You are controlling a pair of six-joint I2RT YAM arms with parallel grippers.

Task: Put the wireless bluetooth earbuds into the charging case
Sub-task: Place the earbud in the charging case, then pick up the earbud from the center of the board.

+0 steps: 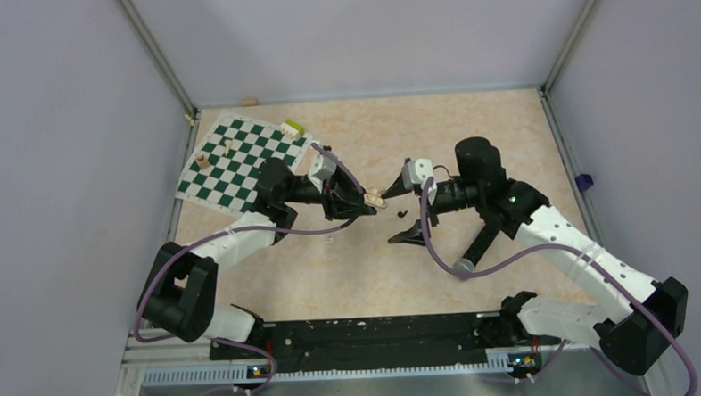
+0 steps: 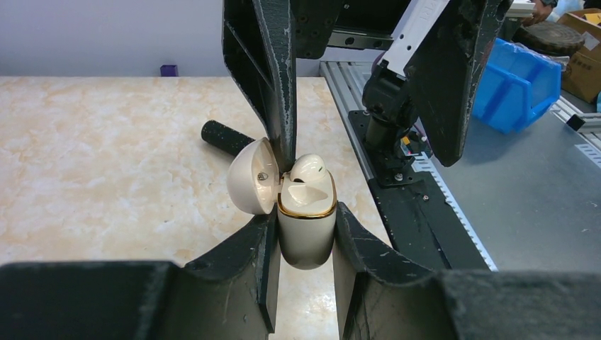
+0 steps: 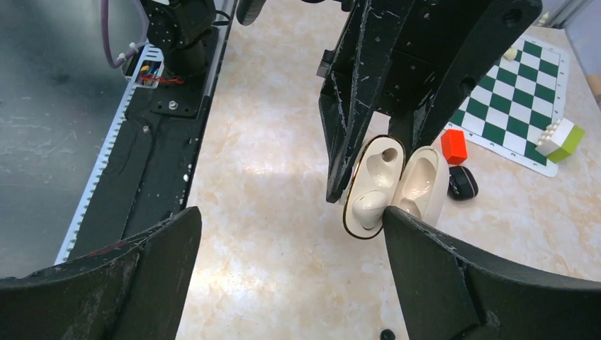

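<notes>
Over table (image 1: 469, 130), L claw (image 2: 305, 219) pinches 1 open cream case (image 2: 306, 244) w/ 1 earbud (image 2: 306, 168) seated; R claw (image 3: 290, 219) spread.

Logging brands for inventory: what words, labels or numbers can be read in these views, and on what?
Nothing reads clearly.
Small dark mark inside the lid of the cream-white charging case: too small to read.
Faint print on the white strip of the arm behind it: blurred.

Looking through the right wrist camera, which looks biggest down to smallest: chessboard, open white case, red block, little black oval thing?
1. chessboard
2. white case, though it sits nearer the camera
3. red block and black oval: about alike
</notes>
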